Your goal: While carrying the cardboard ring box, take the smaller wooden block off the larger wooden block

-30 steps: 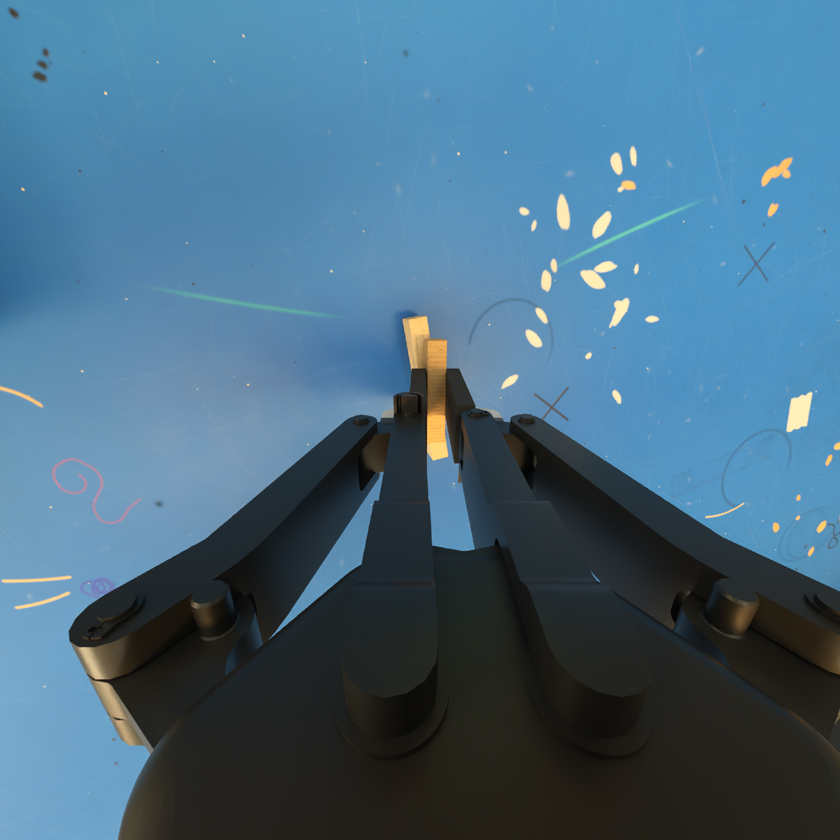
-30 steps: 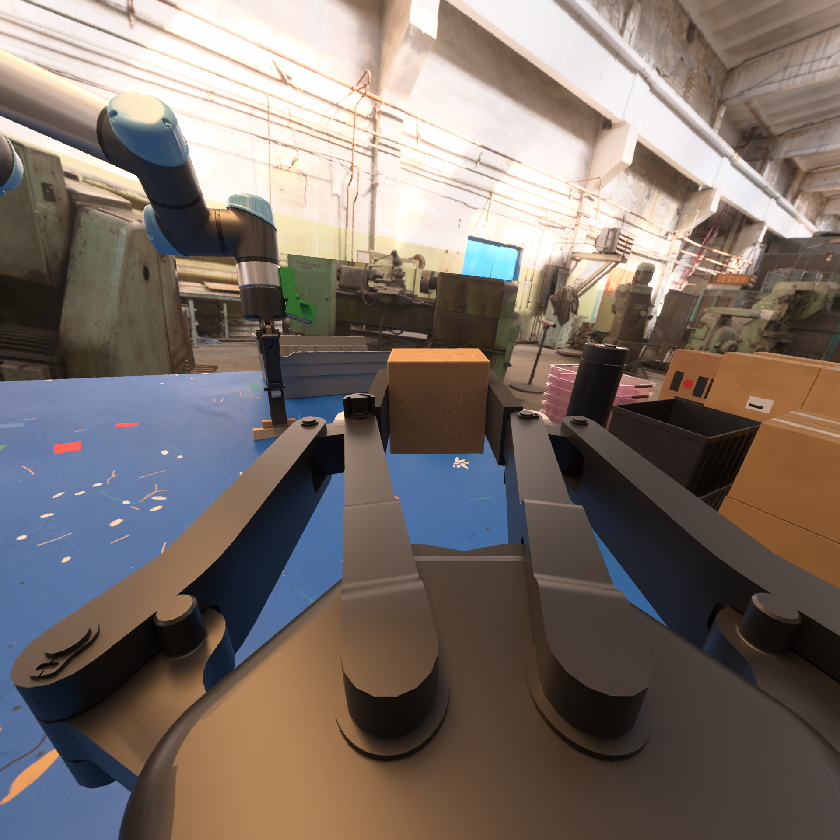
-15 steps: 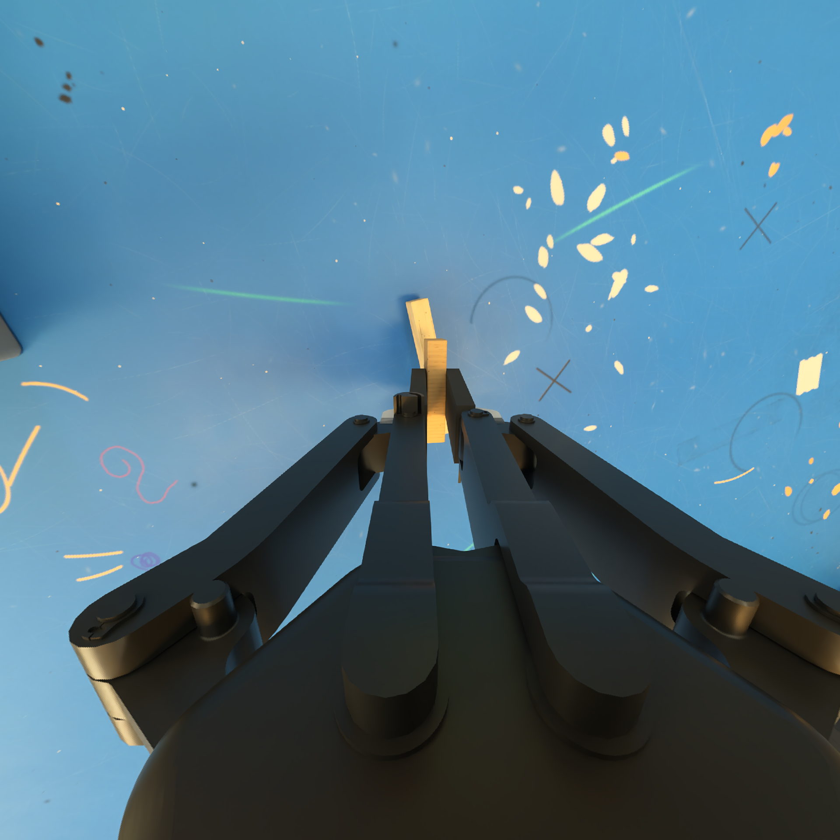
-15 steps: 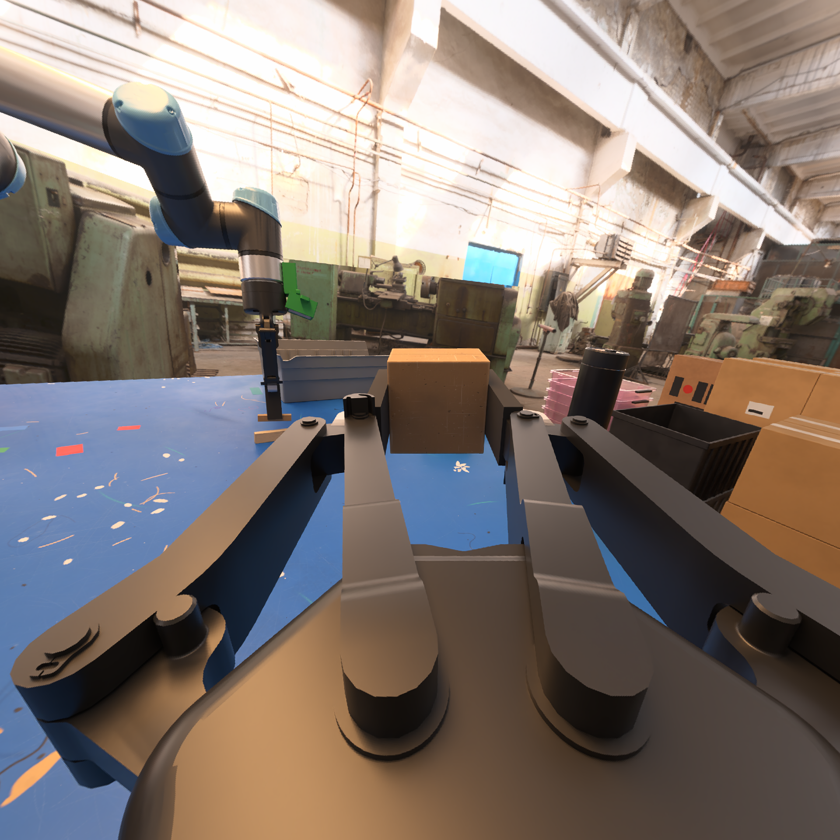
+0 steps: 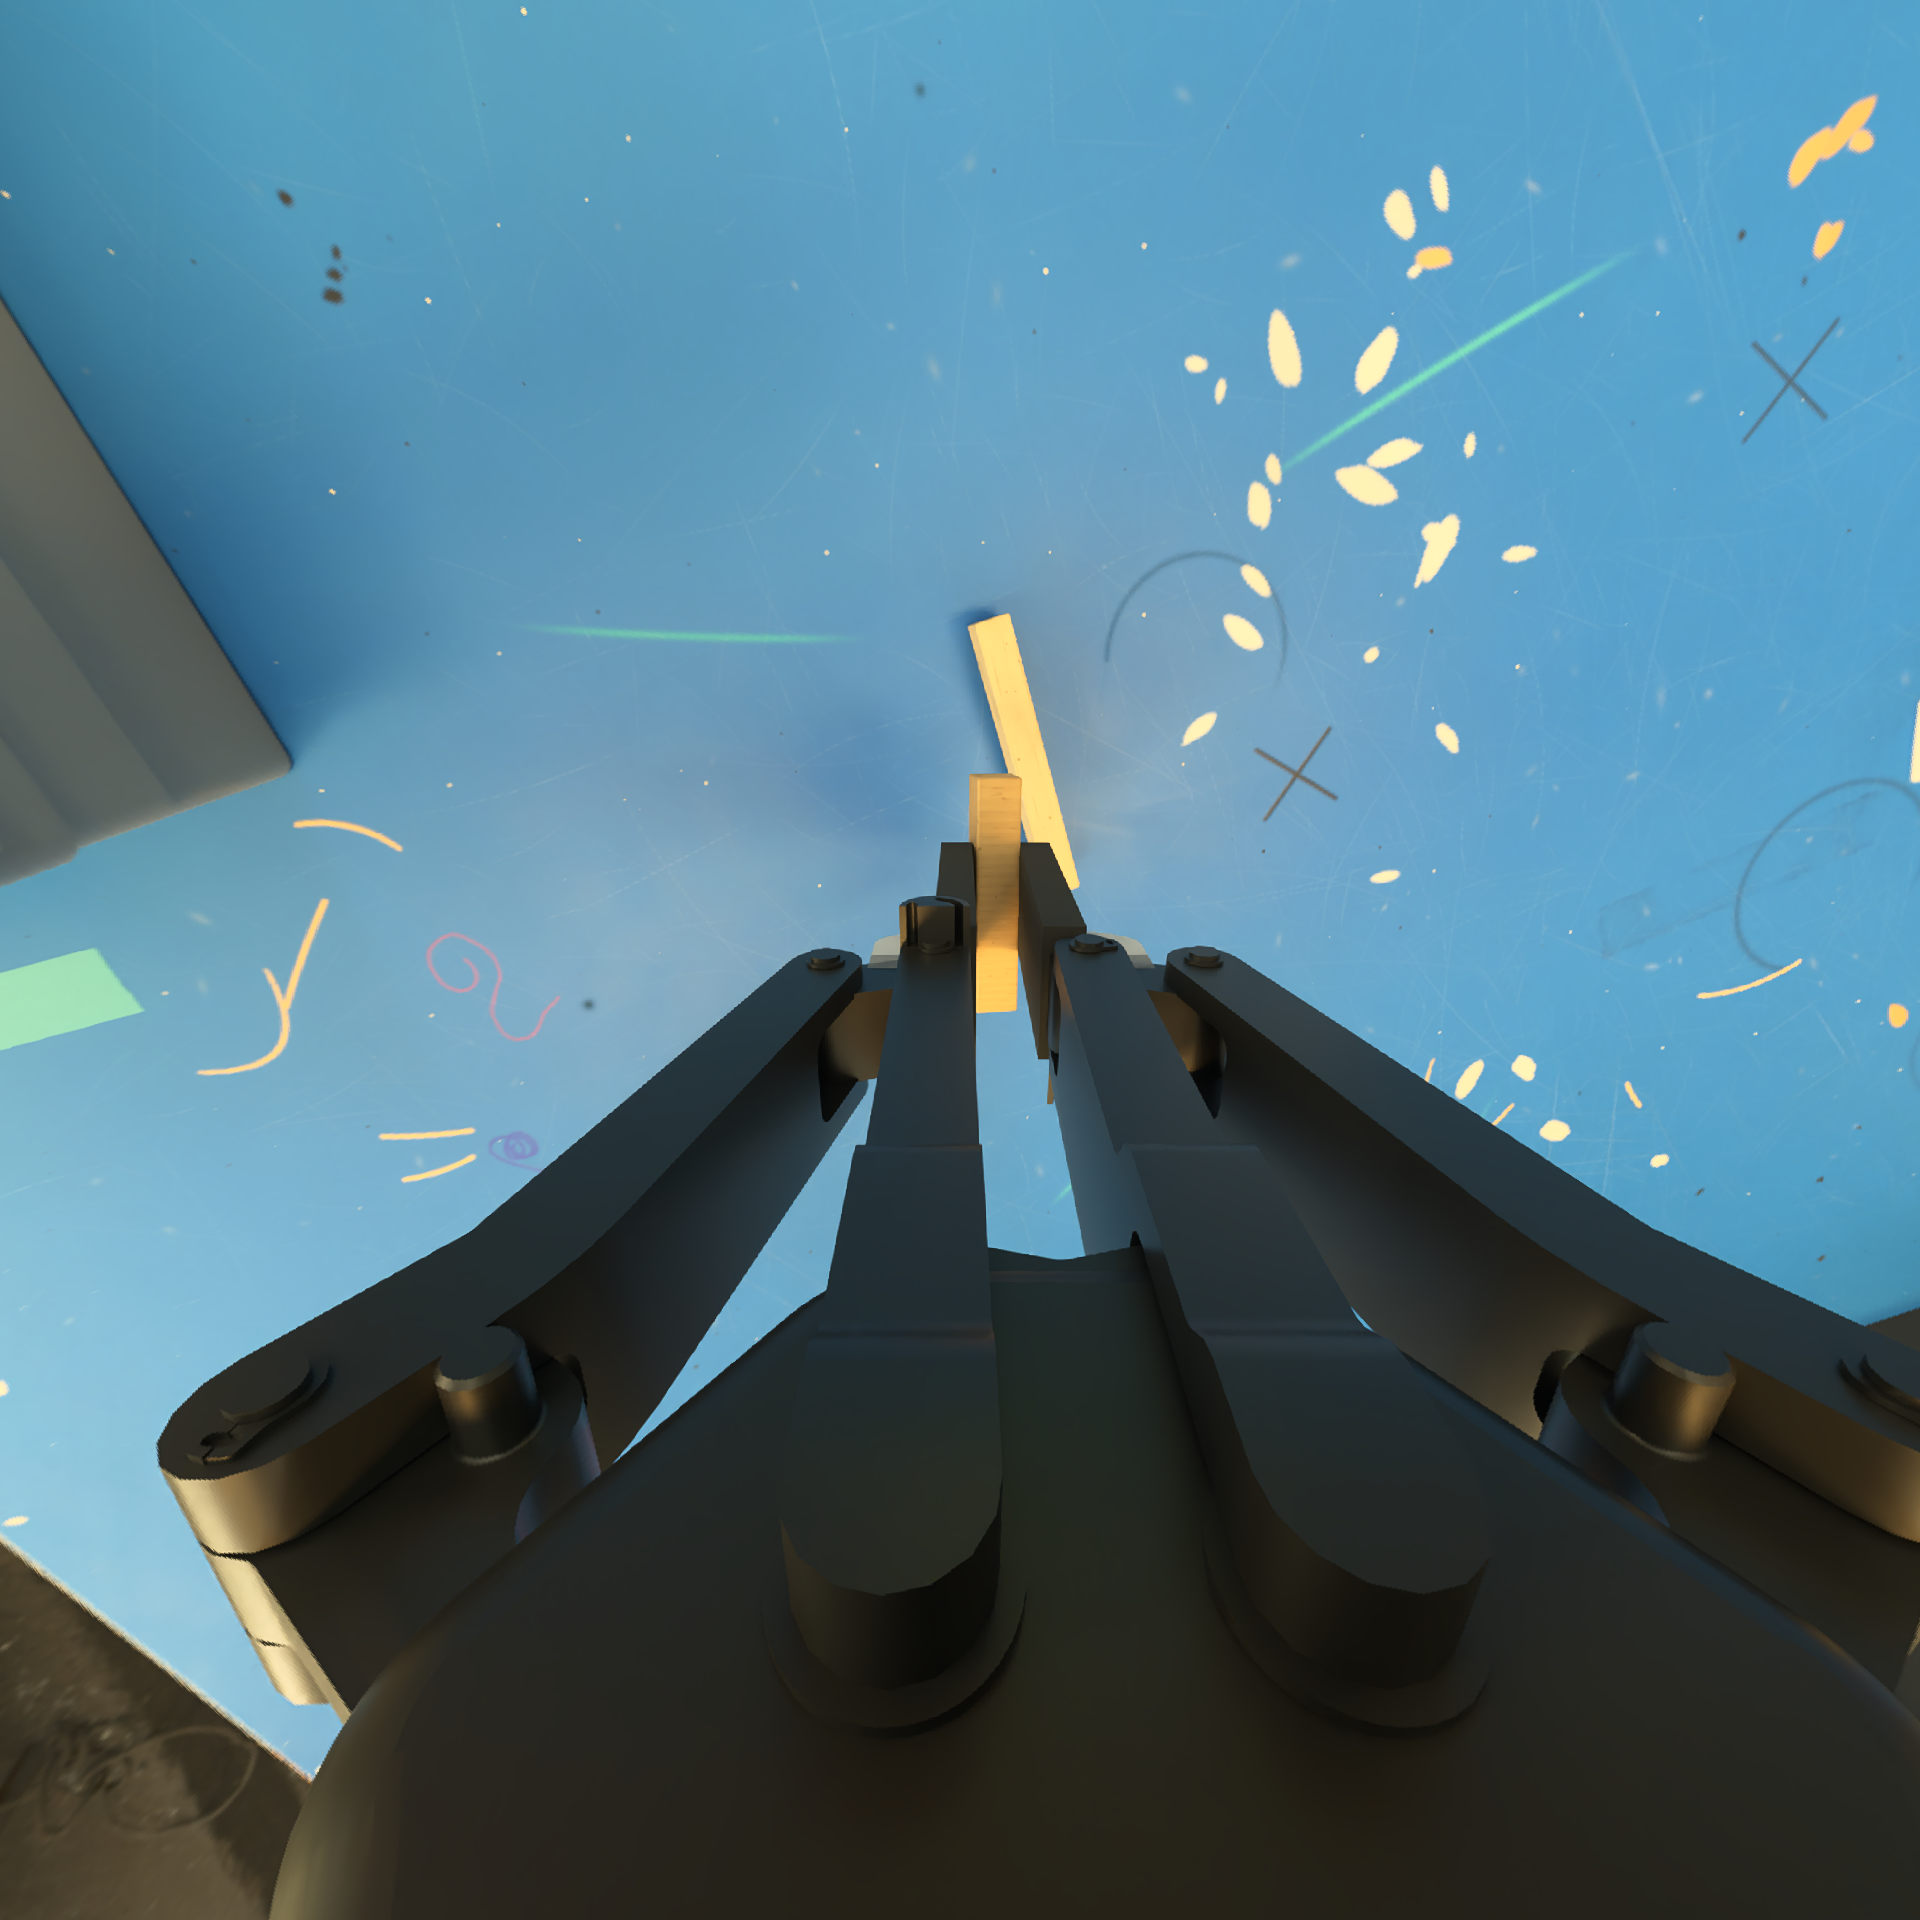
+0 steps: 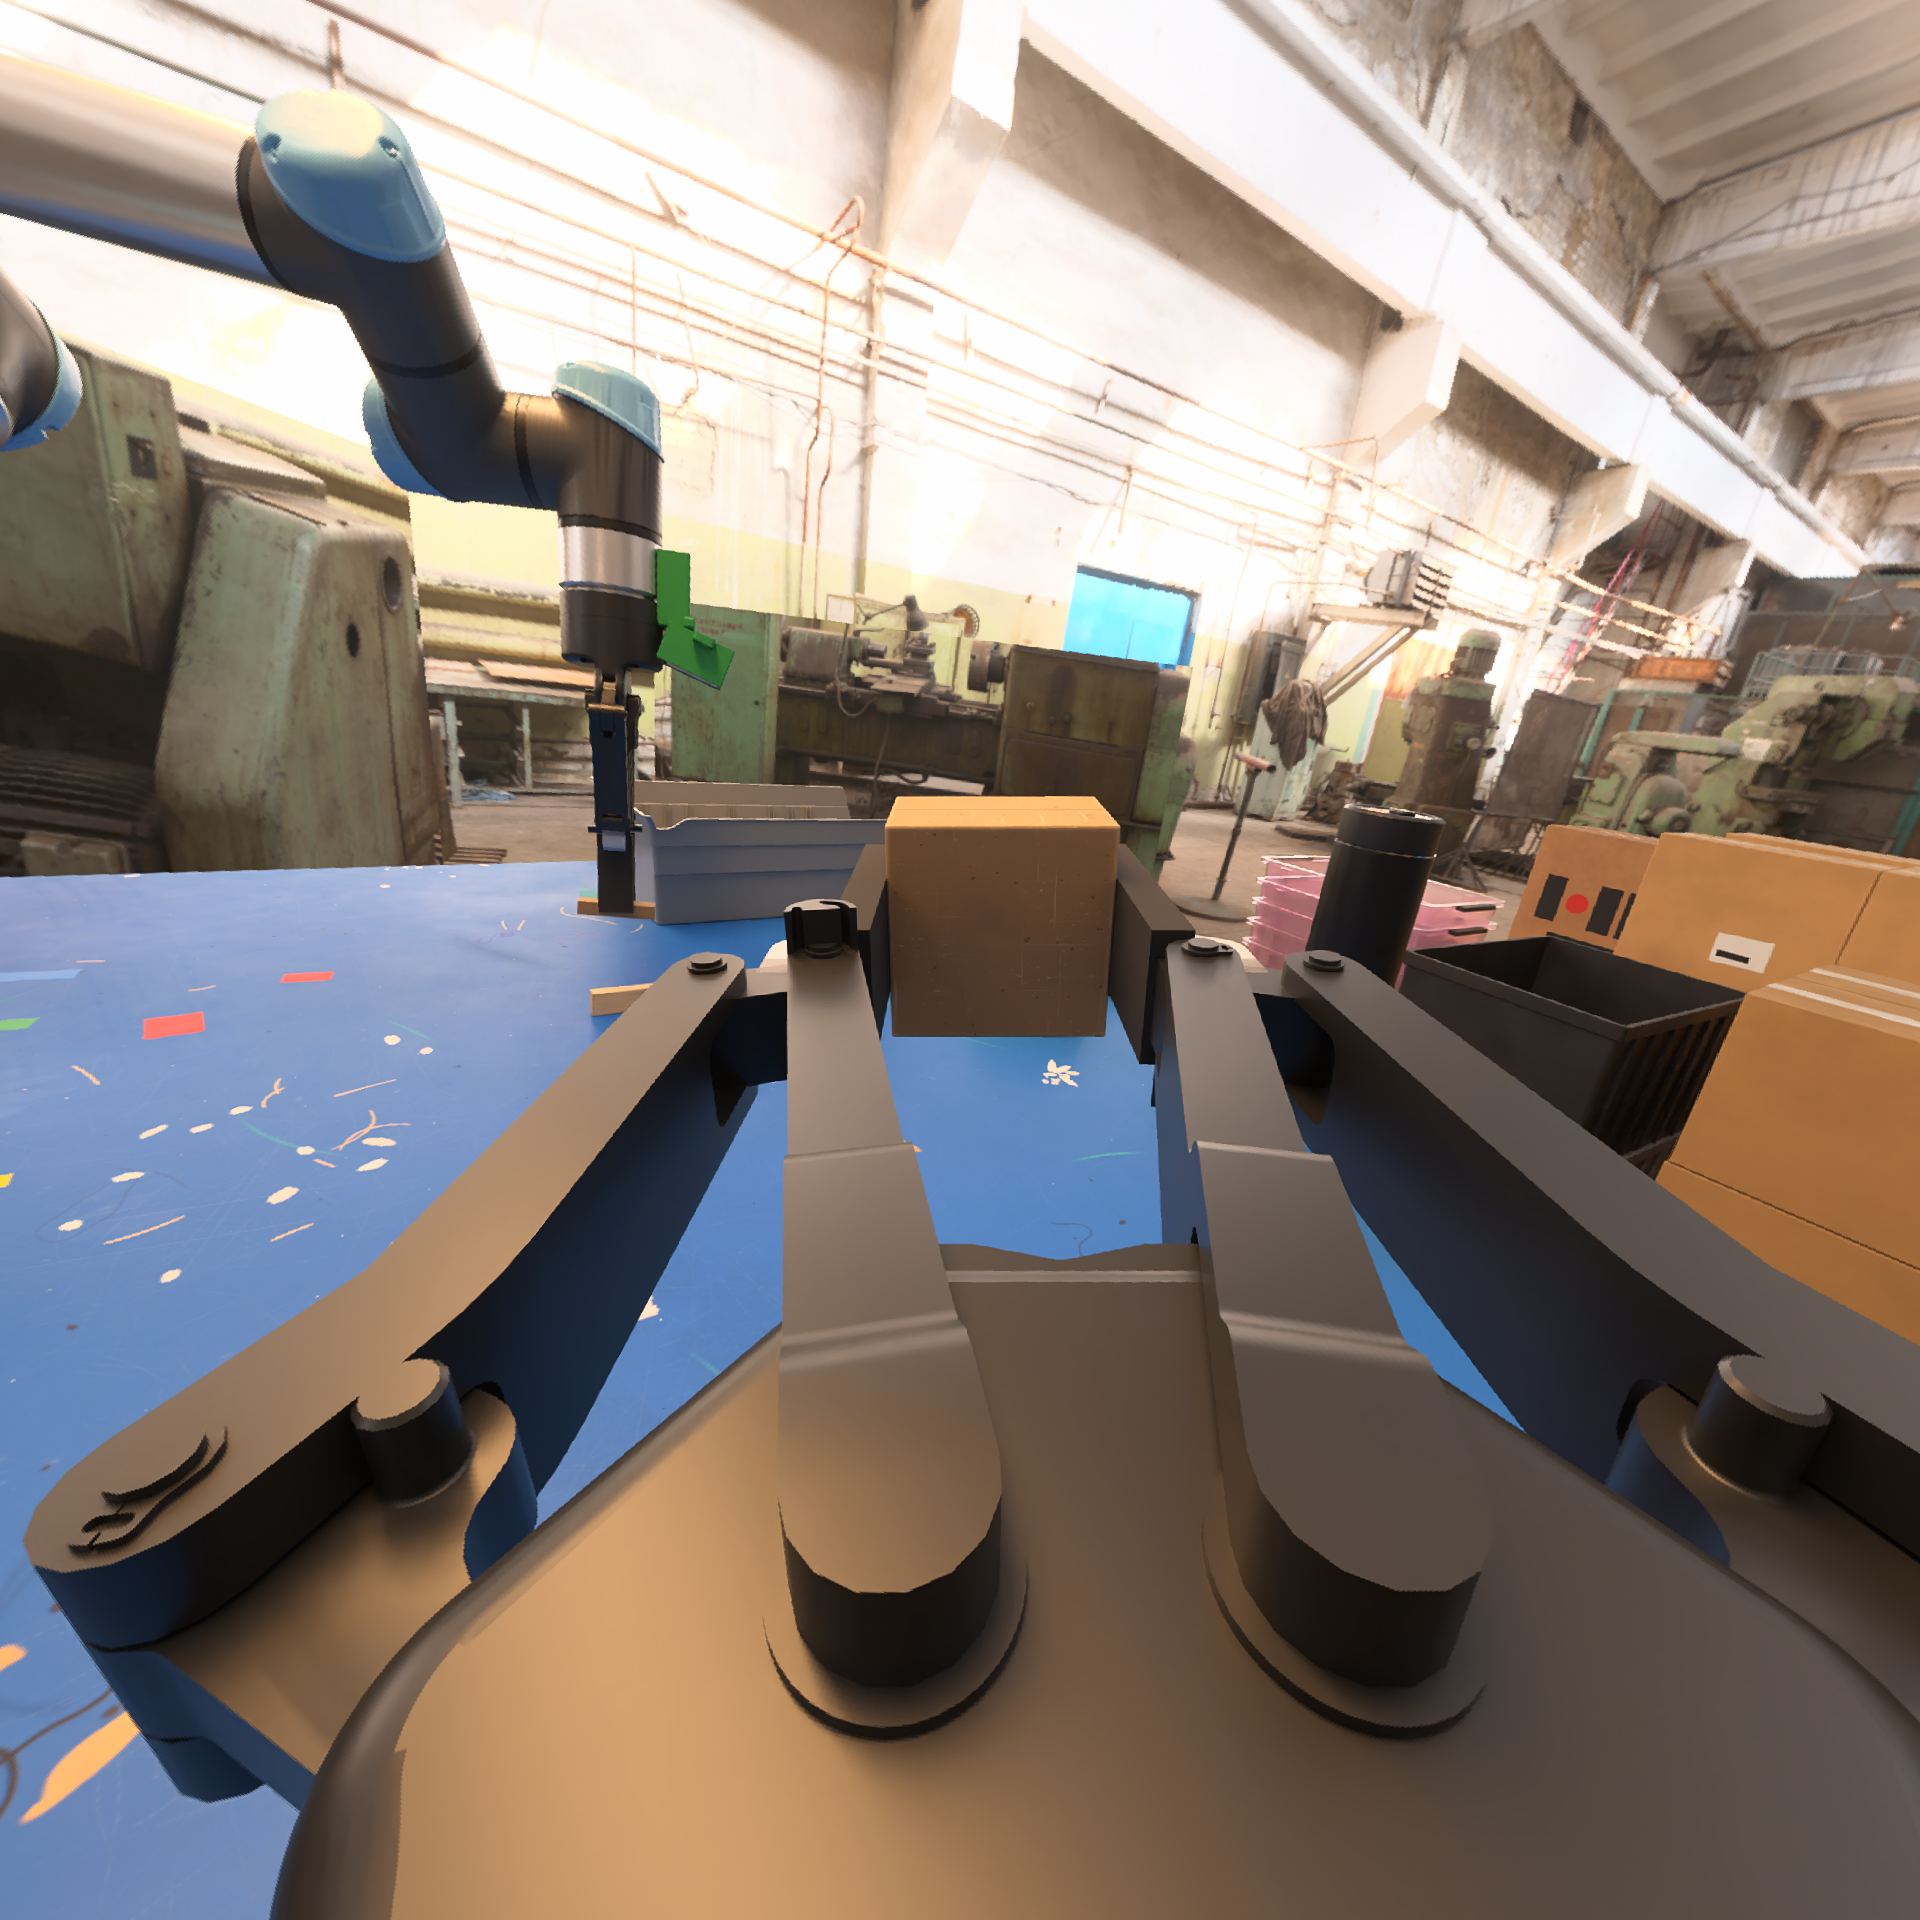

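Left wrist camera looks straight down at the blue bench; right wrist camera faces level across that same bench.

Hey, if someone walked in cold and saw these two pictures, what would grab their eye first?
Probably the cardboard ring box, clamped in the right gripper mid-frame above the blue table. Next, the pale smaller wooden block pinched level in the left gripper, with the larger wooden block flat on the table below.

Grey bin beside left claw
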Available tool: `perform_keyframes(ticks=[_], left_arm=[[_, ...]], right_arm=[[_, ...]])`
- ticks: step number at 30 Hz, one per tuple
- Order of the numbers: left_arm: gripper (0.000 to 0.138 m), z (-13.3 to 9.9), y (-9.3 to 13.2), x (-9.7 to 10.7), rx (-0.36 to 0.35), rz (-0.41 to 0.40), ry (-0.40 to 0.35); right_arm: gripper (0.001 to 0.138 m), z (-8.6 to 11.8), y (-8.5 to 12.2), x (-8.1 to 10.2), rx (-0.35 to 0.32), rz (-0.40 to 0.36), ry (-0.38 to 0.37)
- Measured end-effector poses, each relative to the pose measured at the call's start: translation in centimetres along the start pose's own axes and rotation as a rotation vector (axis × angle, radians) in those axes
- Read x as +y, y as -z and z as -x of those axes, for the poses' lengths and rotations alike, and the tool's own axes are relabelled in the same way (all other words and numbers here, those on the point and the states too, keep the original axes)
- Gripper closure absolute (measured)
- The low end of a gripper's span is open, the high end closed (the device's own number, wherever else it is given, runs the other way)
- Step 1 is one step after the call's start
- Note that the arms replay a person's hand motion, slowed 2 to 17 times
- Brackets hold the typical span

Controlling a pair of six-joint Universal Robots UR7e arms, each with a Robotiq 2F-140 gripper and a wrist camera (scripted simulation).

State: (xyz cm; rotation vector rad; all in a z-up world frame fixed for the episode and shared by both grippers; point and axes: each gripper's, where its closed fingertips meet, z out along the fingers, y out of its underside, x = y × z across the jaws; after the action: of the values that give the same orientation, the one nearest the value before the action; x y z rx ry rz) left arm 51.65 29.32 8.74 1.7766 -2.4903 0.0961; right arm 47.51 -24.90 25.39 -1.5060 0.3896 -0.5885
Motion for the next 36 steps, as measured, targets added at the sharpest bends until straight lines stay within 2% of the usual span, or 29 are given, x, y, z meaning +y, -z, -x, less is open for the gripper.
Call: perform_keyframes(ticks=[10,18,28,36], left_arm=[[0.127,-0.5,3.4,0.4,-0.072,0.031,-0.07],[0.127,-2.1,6.1,0.0,-0.144,0.076,-0.148],[0.127,-6.1,8.7,-1.1,-0.215,0.19,-0.277],[0.127,-10.6,9.3,-2.3,-0.25,0.325,-0.401]], right_arm=[[0.089,0.2,0.6,0.0,0.001,-0.005,-0.001],[0.089,0.3,1.2,0.0,0.008,-0.007,0.0],[0.089,0.5,2.2,0.0,0.016,-0.009,-0.001],[0.089,0.8,3.2,0.0,0.025,-0.014,0.001]])
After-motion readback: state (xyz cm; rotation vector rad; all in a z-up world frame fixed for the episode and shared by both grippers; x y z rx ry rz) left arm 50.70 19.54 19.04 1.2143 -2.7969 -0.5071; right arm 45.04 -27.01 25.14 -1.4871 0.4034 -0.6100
